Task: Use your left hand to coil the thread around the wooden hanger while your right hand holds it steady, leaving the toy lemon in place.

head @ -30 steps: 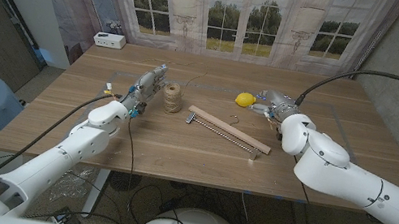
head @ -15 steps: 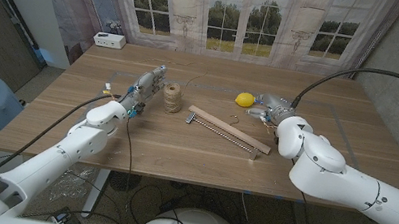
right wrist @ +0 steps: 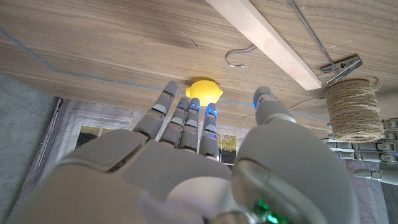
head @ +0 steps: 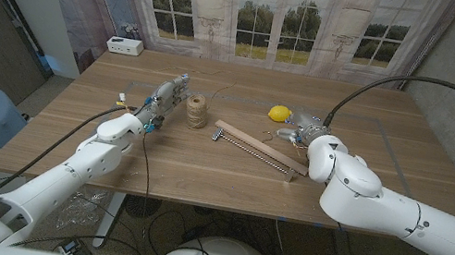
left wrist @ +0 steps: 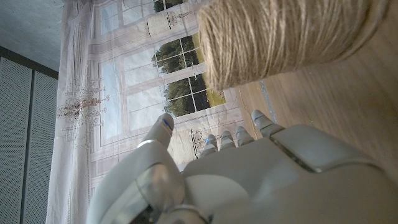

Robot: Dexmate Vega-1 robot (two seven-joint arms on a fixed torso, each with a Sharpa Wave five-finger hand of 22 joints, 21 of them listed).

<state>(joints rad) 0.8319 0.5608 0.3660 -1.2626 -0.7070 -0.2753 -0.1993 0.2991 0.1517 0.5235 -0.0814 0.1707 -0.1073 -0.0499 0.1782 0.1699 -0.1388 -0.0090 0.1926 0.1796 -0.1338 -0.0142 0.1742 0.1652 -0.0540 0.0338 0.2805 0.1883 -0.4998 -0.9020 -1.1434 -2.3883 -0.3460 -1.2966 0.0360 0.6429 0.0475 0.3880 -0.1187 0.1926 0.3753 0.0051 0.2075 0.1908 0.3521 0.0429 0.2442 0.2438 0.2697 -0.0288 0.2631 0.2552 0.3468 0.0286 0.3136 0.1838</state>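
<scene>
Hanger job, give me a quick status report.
Both hands open: left hand beside twine spool, right hand near hanger. Hanger unwrapped. Lemon close to right hand.

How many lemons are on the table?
1. The toy lemon lies on the far part of the table, just beyond the right hand and the wooden hanger. No others are visible.

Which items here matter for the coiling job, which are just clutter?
Job: thread spool, wooden hanger, toy lemon (stays put), left hand beside the spool, right hand near the hanger's hook; both hold nothing.
Clutter: white box at the table's far left corner.
</scene>
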